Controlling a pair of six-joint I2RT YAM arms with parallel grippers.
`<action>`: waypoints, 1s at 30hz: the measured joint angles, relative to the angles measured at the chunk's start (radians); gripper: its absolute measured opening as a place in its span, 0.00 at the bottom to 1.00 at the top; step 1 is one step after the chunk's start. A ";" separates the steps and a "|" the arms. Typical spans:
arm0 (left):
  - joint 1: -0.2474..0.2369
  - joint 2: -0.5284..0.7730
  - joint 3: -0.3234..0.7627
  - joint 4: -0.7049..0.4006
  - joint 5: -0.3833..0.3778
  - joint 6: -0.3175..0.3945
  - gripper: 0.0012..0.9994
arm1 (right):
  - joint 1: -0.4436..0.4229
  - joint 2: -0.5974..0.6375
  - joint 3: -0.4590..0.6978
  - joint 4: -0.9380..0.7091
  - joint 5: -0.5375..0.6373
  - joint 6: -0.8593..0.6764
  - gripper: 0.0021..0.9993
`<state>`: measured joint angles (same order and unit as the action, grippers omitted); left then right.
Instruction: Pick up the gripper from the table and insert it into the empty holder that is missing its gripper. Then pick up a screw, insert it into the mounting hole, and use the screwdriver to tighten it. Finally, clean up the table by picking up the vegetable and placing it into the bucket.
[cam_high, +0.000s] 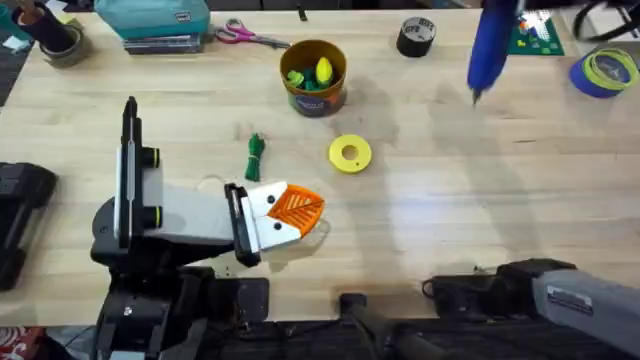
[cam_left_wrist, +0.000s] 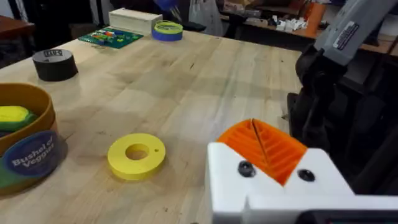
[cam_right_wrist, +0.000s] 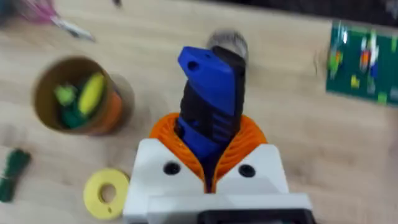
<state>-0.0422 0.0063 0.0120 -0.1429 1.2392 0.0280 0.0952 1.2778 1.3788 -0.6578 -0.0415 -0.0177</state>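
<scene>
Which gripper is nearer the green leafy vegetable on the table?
Left. The left gripper rests low on the table just beside the vegetable, toward the robot. The right gripper, holding the screwdriver, is far off over the table's far right.

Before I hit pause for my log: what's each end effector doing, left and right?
Left end effector: shut, orange pads together, holding nothing.
Right end effector: shut on the blue screwdriver, lifted above the table.

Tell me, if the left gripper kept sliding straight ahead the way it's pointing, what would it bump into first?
Probably nothing soon. The left gripper points along bare table; the yellow disc lies off to one side of its line, though depth is hard to judge.
</scene>
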 joint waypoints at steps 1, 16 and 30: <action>0.000 0.000 0.000 0.000 0.000 0.000 0.00 | 0.000 -0.023 0.000 0.040 -0.022 0.001 0.02; 0.000 0.000 0.000 0.000 0.000 0.000 0.00 | 0.000 -0.174 0.000 0.411 -0.461 0.115 0.02; 0.000 0.000 0.000 0.000 0.000 0.000 0.00 | 0.197 -0.172 0.000 0.632 -0.680 0.175 0.02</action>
<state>-0.0422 0.0063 0.0120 -0.1429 1.2392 0.0280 0.2924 1.1057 1.3792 -0.0255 -0.7216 0.1570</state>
